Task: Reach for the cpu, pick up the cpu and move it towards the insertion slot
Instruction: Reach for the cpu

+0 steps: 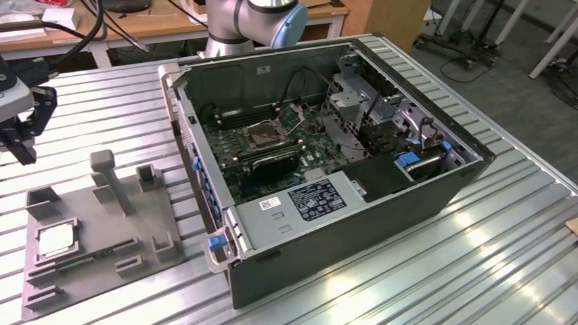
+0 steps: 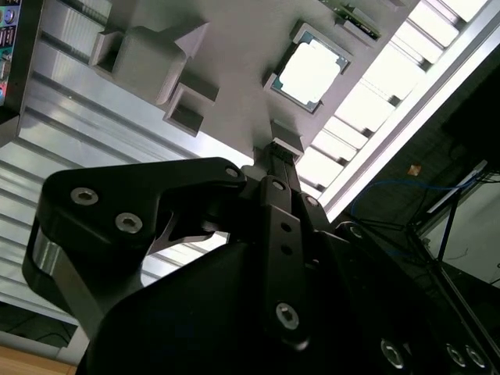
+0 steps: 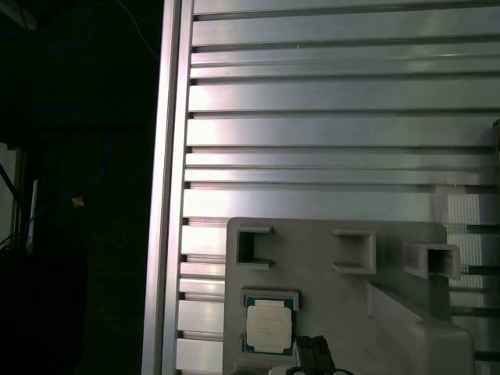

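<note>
Pincer (image 2: pixel 275 152) hangs above the slatted aluminium counter (image 1: pixel 470 264), over the edge of the grey fixture plate (image 1: pixel 104 227). It is pressed together, empty. It is near the cpu (image 2: pixel 310 73) but not touching it.

Cpu lies flat in a square frame pocket on the plate, silver face up, toward the exterior view's left. There is faint print on its face that I can't read. A green memory stick (image 1: pixel 86 258) lies in a groove just beside the pocket. Grey upright blocks (image 1: pixel 104 177) stand on the plate's far side.

Open PC case (image 1: pixel 361 230) lies on its side next to the plate, motherboard facing up. A grey metal cover inside carries a dark printed label (image 1: pixel 316 198) and a small white sticker (image 1: pixel 271 204); I'm not reading the text off.

Insertion slot (image 1: pixel 264 133) sits on the motherboard with a dark centre and a silvery frame, well apart from the cpu, with long black memory slots (image 1: pixel 243 114) beside it.

Arm base (image 1: pixel 243 27) stands behind the case. A wooden desk (image 1: pixel 153 24) with cables is beyond.
</note>
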